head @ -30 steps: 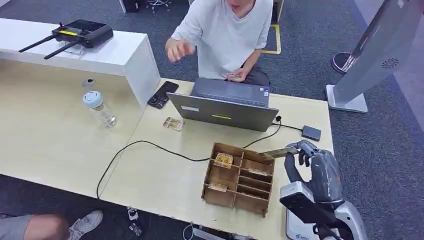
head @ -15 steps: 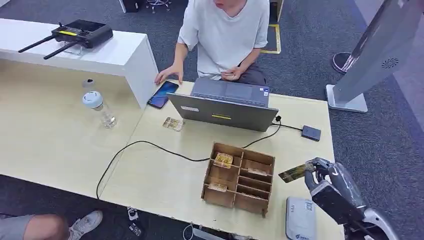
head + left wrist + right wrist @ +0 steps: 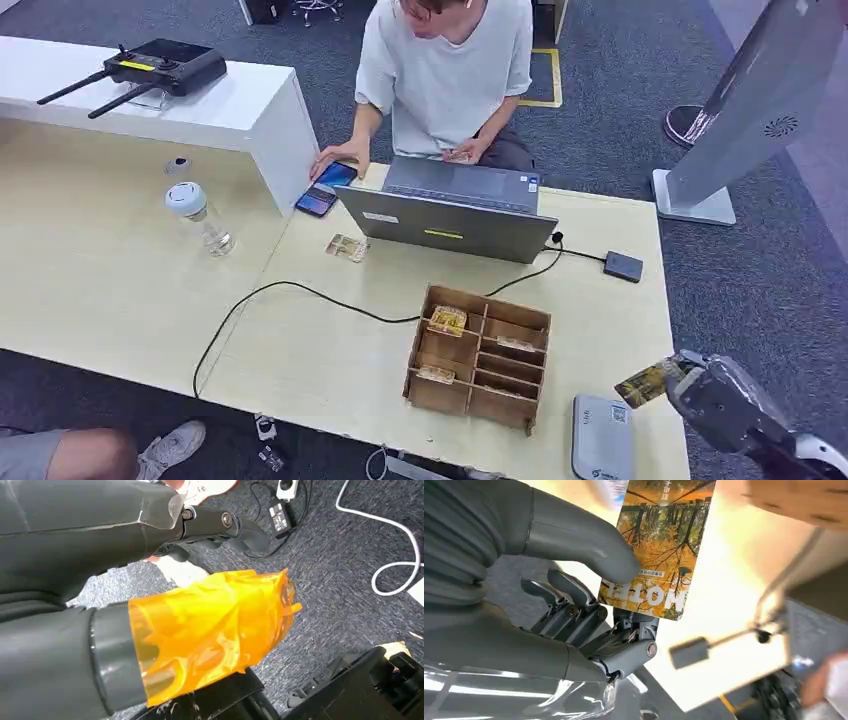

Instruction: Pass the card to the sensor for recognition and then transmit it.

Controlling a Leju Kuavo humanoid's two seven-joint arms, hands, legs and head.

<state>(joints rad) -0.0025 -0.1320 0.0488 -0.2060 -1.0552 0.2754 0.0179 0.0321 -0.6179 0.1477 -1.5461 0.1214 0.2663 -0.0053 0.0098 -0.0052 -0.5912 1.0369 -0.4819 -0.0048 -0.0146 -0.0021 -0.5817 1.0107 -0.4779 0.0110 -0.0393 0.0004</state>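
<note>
A pale wooden table (image 3: 330,350) stands on grey carpet, and a person (image 3: 445,70) in a light shirt sits at its far side behind an open laptop (image 3: 450,215), one hand on a phone (image 3: 322,195). In the head view a wooden divided box (image 3: 478,358) sits near the table's front right, with a flat grey card sensor (image 3: 602,450) just beside it at the near edge. The right hand (image 3: 715,395) is past the table's right edge, above the carpet, pinching the card (image 3: 648,383), which juts toward the sensor. In the right wrist view the thick thumb (image 3: 574,535) presses the card (image 3: 659,545) against the darker fingers (image 3: 574,605); its face shows orange and yellow autumn trees, small print, and the word HOTEL in white along one end. The left wrist view looks down on carpet and cables past a crumpled orange film (image 3: 210,630); whether the left hand is open or closed cannot be told.
</note>
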